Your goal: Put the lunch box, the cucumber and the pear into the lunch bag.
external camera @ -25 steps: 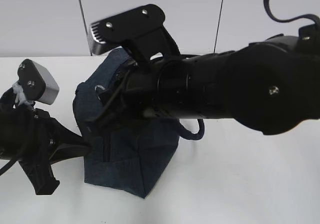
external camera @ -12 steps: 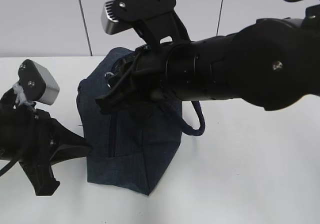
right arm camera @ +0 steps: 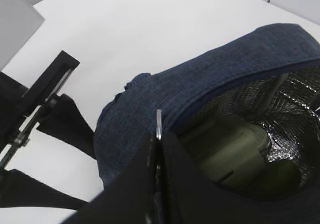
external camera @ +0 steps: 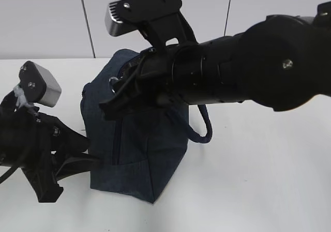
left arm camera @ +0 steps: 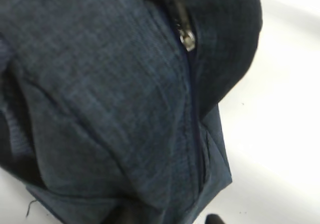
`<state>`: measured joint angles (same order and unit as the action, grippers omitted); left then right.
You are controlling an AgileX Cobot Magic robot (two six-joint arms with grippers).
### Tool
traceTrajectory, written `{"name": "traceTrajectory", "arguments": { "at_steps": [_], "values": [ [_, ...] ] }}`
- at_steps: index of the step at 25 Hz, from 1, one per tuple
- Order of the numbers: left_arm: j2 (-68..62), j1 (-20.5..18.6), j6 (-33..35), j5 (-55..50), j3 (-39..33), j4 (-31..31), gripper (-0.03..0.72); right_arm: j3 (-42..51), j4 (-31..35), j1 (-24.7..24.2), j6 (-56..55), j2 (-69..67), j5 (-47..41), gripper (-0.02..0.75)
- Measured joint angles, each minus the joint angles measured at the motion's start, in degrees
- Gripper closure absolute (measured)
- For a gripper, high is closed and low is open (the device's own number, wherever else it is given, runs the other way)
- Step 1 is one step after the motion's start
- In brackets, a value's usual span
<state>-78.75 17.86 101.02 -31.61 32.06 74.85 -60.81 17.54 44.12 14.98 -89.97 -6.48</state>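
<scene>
The white bench [external camera: 258, 180] is the biggest thing here, and it carries everything else.

The big black right arm [external camera: 248, 76] reaches across from the right side to the top of the lunch bag [external camera: 139, 154]. The lunch bag is dark blue and stands upright in the middle of the bench. Its top is open, and the shiny silver lining [right arm camera: 280, 104] shows inside. A loop handle [external camera: 201, 131] hangs down its right side.

The left arm [external camera: 31, 149] sits low on the left. The left gripper [external camera: 88, 154] has its two fingers spread apart, right at the bottom left edge of the bag. It holds nothing.

The lunch box [right arm camera: 235, 146] is pale green and lies inside the bag.

The right gripper [right arm camera: 159, 149] has its fingers pressed together, pinching the metal ring zipper pull [right arm camera: 158, 124] at the bag's top edge.

In the left wrist view, the zipper slider [left arm camera: 187, 39] sits near the top of the closed part of the zip.
</scene>
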Motion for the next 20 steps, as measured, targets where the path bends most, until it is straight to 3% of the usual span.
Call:
{"name": "traceTrajectory", "arguments": {
  "at_steps": [3,13,16,18,20],
  "values": [
    [0.00,0.00,0.76,0.00,-0.29,2.21,0.356,-0.02,0.11,0.00,0.00,0.00,-0.84,0.738],
    [-2.17,0.20,6.93,1.30,-0.47,13.48,0.347,-0.02,0.11,0.00,0.00,0.00,-1.33,0.738],
    [-4.54,2.67,7.34,2.87,-0.47,15.33,0.348,-0.02,0.11,0.00,0.00,0.00,-1.42,0.738],
    [-5.88,6.07,7.55,6.61,-0.47,17.23,0.396,-0.02,0.11,0.00,0.00,0.00,-1.73,0.738],
    [-6.43,9.32,7.77,11.40,-0.47,18.80,0.547,-0.02,0.11,0.00,0.00,0.00,-1.99,0.738]
  ]
}}
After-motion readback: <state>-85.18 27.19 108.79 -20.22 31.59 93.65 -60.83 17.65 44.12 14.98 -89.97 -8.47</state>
